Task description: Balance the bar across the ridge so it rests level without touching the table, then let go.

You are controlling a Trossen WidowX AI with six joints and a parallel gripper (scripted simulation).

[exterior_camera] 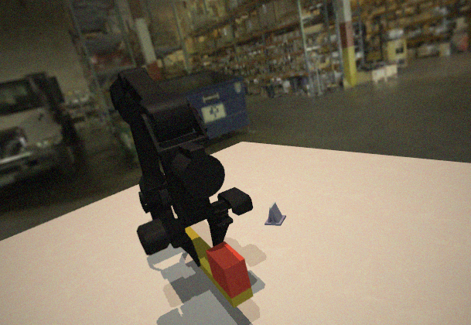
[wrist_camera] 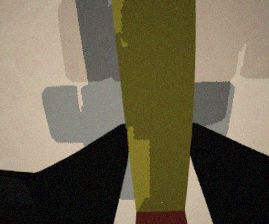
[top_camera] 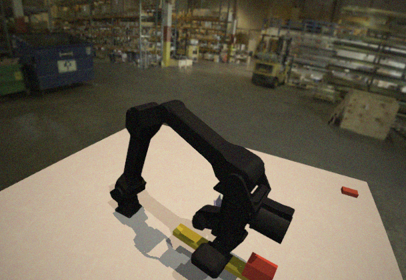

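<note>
The yellow bar (top_camera: 189, 235) (exterior_camera: 244, 298) (wrist_camera: 157, 75) has a red block (top_camera: 260, 267) (exterior_camera: 228, 272) (wrist_camera: 161, 218) on one end. My gripper (exterior_camera: 208, 255) (wrist_camera: 158, 130) is shut on the bar between its plain end and the block, with one finger on each side. The bar hangs a little above the table, its shadow apart below it. The ridge (top_camera: 217, 201) (exterior_camera: 274, 214), a small purple-grey wedge on a flat base, stands on the table away from the bar. In the top view it is mostly hidden behind my gripper.
A small red piece (top_camera: 349, 192) lies near the table's far right edge in the top view. The arm's base stands on the pale table (top_camera: 62, 207) (exterior_camera: 362, 240), left of the gripper in that view. The arm's shadows fall around the bar.
</note>
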